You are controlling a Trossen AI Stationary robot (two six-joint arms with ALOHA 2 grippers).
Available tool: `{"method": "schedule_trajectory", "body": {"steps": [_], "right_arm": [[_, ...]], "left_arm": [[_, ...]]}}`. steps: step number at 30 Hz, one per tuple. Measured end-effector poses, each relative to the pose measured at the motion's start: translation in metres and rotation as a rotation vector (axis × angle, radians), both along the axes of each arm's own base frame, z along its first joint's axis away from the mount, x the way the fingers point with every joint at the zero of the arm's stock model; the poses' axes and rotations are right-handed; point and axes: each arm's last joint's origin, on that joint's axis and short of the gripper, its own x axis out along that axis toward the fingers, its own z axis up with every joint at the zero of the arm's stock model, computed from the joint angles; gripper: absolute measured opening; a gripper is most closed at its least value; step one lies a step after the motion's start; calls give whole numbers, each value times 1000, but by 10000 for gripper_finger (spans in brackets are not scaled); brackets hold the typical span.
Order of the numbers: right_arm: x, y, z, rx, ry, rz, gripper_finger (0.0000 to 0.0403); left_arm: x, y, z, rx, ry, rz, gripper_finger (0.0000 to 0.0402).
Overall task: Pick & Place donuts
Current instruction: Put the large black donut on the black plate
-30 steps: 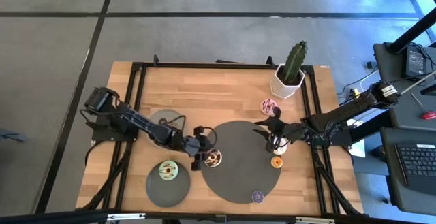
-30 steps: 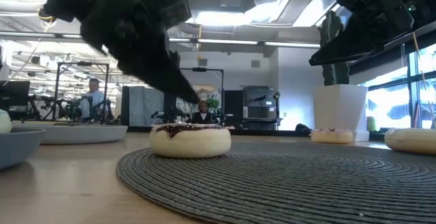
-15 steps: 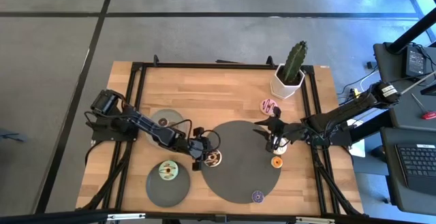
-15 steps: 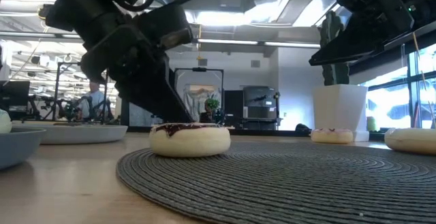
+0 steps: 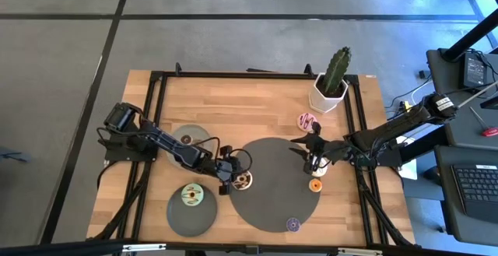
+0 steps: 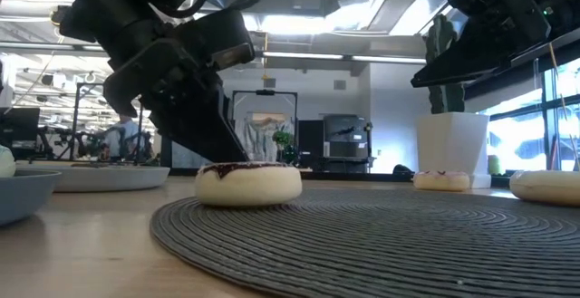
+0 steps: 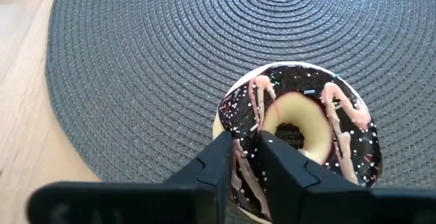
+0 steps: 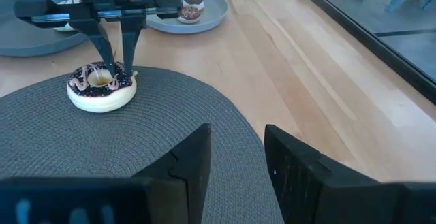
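At centre-left of the high view, left end effector pinched on the chocolate donut's rim at the dark mat's edge, right end effector parted, empty, right of centre.

A potted cactus in a white pot stands at the wooden table's far edge. A dark woven round mat lies mid-table; two grey plates sit beside it. A keyboard lies off-table.

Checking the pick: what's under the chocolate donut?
The chocolate donut lies on the woven grey mat, near its edge. The left gripper pinches its ring. Mat shows through the hole; directly beneath the ring is hidden.
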Motion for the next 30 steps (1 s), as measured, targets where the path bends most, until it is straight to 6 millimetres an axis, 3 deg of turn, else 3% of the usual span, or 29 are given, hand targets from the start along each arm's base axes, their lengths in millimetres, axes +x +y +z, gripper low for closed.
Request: {"method": "schedule_trajectory", "body": {"steps": [6, 10, 15, 22, 30], "right_arm": [[0, 0, 0, -3, 1, 1, 140], [0, 0, 0, -2, 1, 1, 140], [0, 0, 0, 11, -3, -5, 140], [0, 0, 0, 23, -6, -11, 140], [0, 0, 0, 31, -8, -14, 140]], "left_arm": [[1, 0, 10, -9, -28, 2, 12], [3, -2, 35, -31, -31, -41, 11], [-18, -12, 68, -179, 61, -129, 7], [-64, -54, 89, -250, 70, -5, 6], [-103, -103, 72, -277, 29, 197, 5]]}}
